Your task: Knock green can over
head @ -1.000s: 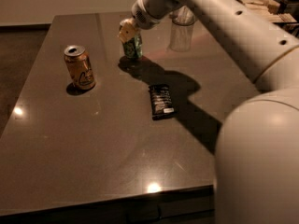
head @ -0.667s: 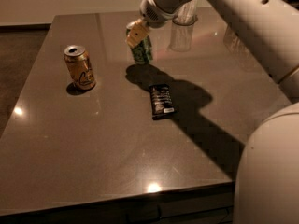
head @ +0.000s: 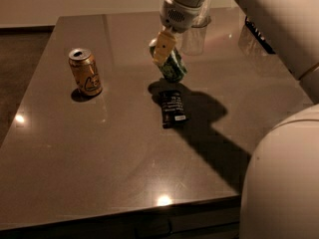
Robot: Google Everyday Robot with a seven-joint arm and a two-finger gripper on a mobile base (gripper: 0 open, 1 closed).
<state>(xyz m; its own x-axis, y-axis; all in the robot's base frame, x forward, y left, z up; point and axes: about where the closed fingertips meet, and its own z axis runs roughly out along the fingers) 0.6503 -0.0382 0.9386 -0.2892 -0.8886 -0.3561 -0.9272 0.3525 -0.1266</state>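
Note:
The green can point(head: 173, 67) is near the middle of the dark table point(head: 99, 148), tilted steeply with its top leaning toward the far left. My gripper point(head: 164, 47) is right against its upper side, with a pale yellow finger point(head: 163, 46) pressed on the can. The arm reaches in from the upper right.
An orange-gold can point(head: 85, 72) stands upright at the left. A black snack packet point(head: 171, 108) lies flat just in front of the green can. A clear glass point(head: 193, 31) stands behind the gripper. The robot's white body point(head: 284, 183) fills the lower right.
The green can stood upright before; now it is tipped over at a steep angle. My gripper has moved toward the right and nearer, staying against the can.

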